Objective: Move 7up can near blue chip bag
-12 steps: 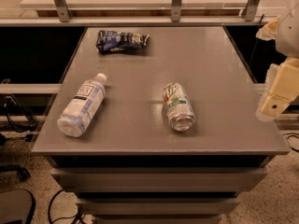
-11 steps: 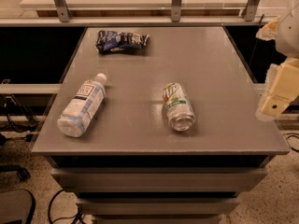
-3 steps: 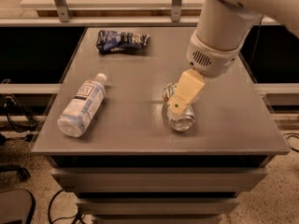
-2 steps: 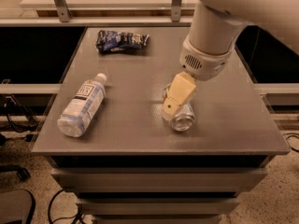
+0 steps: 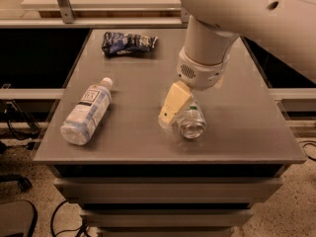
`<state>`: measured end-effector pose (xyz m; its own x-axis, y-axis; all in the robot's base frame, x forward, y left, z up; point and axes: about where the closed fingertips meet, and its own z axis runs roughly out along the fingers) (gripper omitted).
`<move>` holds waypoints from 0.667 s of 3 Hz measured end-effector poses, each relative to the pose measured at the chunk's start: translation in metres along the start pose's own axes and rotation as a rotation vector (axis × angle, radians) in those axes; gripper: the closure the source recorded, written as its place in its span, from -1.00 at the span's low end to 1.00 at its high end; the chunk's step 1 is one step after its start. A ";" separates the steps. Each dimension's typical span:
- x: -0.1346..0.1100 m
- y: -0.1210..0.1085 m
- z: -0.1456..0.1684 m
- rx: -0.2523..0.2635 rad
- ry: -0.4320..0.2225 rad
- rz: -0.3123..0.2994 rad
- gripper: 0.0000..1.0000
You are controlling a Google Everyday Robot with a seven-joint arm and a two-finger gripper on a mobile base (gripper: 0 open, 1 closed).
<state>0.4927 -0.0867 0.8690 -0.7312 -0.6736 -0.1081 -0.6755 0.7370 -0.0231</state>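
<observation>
The 7up can (image 5: 192,123) lies on its side near the front middle of the grey table (image 5: 237,107), with a shiny round end facing me. My gripper (image 5: 174,104) is down at the can, its cream part touching the can's left side, and that part hides some of the can's far end. The blue chip bag (image 5: 128,43) lies flat at the back left of the table, well apart from the can.
A clear plastic bottle (image 5: 87,111) with a white cap lies on its side at the left of the table. A light shelf with a metal post (image 5: 62,3) runs behind the table. Drawers sit under the table's front edge.
My arm has swung in from the right edge over the table and come down at the can. In the last second the gripper shifted left and lower beside it. The can, bottle and bag stay put.
</observation>
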 end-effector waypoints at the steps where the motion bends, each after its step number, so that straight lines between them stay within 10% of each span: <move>1: -0.005 0.002 0.009 -0.005 0.012 0.015 -1.00; 2: -0.009 0.005 0.017 -0.014 0.026 0.016 -1.00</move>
<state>0.4978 -0.0756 0.8527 -0.7441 -0.6629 -0.0829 -0.6646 0.7471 -0.0081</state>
